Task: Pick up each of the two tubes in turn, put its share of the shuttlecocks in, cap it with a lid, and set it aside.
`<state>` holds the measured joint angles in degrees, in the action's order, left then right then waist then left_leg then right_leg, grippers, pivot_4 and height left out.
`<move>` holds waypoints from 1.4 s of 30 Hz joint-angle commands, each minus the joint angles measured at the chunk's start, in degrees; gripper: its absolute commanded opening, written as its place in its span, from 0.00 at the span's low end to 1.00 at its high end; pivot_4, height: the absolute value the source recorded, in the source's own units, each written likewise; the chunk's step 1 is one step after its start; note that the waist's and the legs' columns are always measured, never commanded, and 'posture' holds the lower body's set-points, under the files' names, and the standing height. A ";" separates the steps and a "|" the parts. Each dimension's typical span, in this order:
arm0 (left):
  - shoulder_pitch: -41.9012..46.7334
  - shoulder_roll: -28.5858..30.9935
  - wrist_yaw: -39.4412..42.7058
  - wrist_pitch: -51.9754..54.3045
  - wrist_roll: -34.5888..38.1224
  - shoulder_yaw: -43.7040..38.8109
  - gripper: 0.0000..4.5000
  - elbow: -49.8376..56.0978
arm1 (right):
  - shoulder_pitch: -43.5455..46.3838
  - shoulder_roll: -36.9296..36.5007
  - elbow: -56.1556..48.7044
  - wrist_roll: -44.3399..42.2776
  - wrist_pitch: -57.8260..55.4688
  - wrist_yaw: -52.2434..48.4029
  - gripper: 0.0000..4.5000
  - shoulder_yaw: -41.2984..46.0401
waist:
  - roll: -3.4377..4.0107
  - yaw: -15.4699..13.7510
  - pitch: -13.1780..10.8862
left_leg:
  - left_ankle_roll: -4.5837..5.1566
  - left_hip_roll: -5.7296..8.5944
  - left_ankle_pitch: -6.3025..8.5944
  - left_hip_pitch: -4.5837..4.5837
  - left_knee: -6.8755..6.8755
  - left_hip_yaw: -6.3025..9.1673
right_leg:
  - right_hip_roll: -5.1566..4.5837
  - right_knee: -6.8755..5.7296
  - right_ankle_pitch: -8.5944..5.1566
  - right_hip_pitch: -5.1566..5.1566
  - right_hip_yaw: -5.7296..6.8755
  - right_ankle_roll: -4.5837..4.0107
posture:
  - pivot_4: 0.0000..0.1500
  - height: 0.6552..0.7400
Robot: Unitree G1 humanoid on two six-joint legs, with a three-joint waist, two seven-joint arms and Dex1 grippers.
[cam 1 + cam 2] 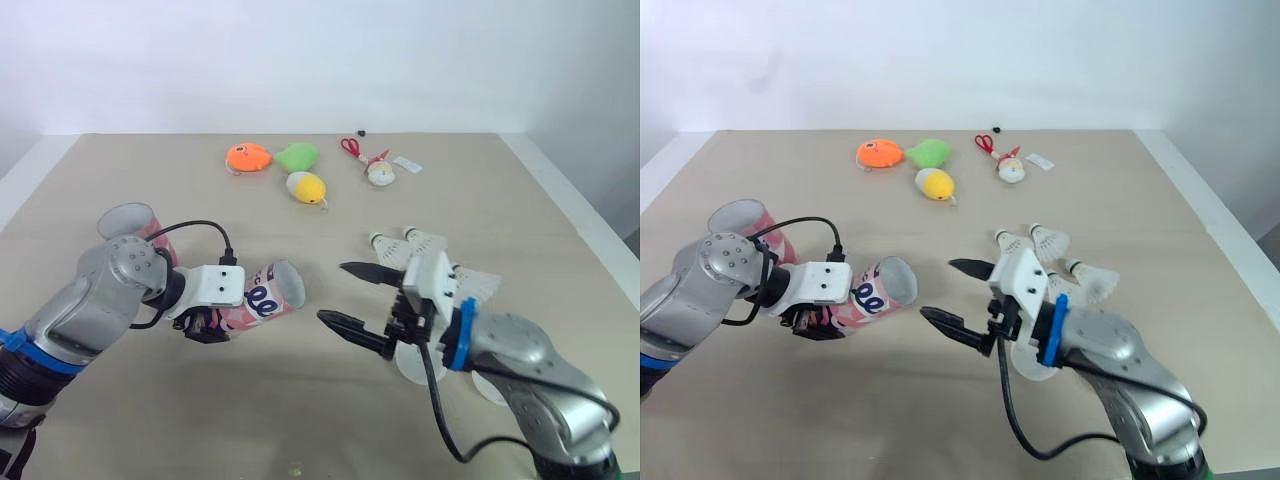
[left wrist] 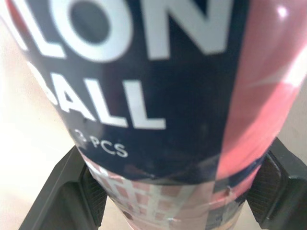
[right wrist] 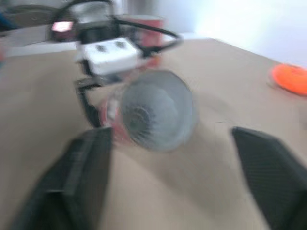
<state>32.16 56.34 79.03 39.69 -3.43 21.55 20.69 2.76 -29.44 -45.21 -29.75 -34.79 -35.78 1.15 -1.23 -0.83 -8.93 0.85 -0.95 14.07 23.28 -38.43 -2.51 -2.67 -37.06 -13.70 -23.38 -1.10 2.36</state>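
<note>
The tube (image 1: pixel 272 292) is held nearly level, pinched near its base by the left gripper (image 1: pixel 208 325), its open mouth turned toward the robot's right. Straight across from that mouth hangs the right gripper (image 1: pixel 334 292), fingers spread and empty, pointing back along the tube's long axis. The loose shuttlecocks (image 1: pixel 430 245) lie just behind that gripper, so it is the nearer arm. The tube has a shuttlecock in it, though I can't see far inside.
</note>
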 commanded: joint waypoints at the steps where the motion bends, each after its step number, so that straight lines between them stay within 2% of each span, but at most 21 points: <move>1: -0.97 -1.00 -0.13 -0.92 0.59 2.13 0.73 -0.44 | -9.17 1.09 -5.66 6.52 5.86 5.93 1.00 4.06 | -0.01 -0.14 0.01 | 0.00 0.02 0.00 0.00 0.00 0.03 | -0.02 0.00 0.00 0.01 0.02 0.00 | 1.00 1.00; 6: -0.96 -1.01 0.35 -1.66 0.51 2.35 0.73 -0.76 | -21.36 7.23 -5.59 11.49 9.94 14.06 1.00 7.92 | 0.06 0.04 0.04 | 0.00 0.08 0.00 0.00 0.00 -0.02 | -0.12 0.01 -0.04 0.00 0.01 0.04 | 1.00 1.00; 13: -0.09 -1.98 0.30 -2.04 0.17 2.87 0.73 -1.57 | -27.54 12.98 -2.13 12.29 10.34 18.18 1.00 7.79 | 0.10 0.03 0.07 | 0.01 0.09 -0.01 -0.05 -0.01 -0.01 | -0.21 0.01 -0.03 0.02 0.04 0.04 | 1.00 1.00; 20: -0.03 -2.08 0.19 -1.71 0.12 2.57 0.73 -1.21 | -21.76 16.43 1.90 10.94 2.34 23.62 1.00 7.27 | 0.14 0.03 0.07 | 0.03 0.17 -0.02 -0.05 -0.01 0.02 | -0.35 0.02 -0.03 -0.01 0.07 0.04 | 1.00 1.00; 37: -0.70 -1.31 0.09 -0.42 0.76 1.68 0.73 0.48 | -9.28 20.04 10.98 8.49 -2.09 28.52 1.00 9.27 | 0.16 0.09 0.07 | 0.08 0.27 -0.01 0.04 0.01 0.07 | -0.37 0.03 -0.08 0.01 0.11 0.12 | 1.00 1.00; 39: -0.69 -1.30 0.04 -0.33 0.78 1.64 0.73 0.53 | -8.03 20.55 12.31 8.37 -1.68 28.99 0.88 9.71 | 0.16 0.08 0.07 | 0.08 0.26 -0.01 0.05 0.01 0.10 | -0.36 0.03 -0.08 0.01 0.14 0.12 | 1.00 1.00; 42: -0.62 -1.38 -0.05 -0.20 0.79 1.63 0.73 0.55 | -6.73 21.12 14.02 7.72 -1.72 29.69 0.66 10.92 | 0.16 0.08 0.07 | 0.09 0.28 0.00 0.06 0.01 0.11 | -0.36 0.03 -0.09 0.02 0.13 0.14 | 1.00 1.00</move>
<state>32.31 55.55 79.14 39.22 -3.49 21.59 20.37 -4.36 -8.43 -30.66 -21.25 -37.36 -6.62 10.37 -1.06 -0.75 -8.87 0.95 -0.65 14.07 23.34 -38.42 -2.40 -3.04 -37.04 -13.80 -23.37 -0.98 2.52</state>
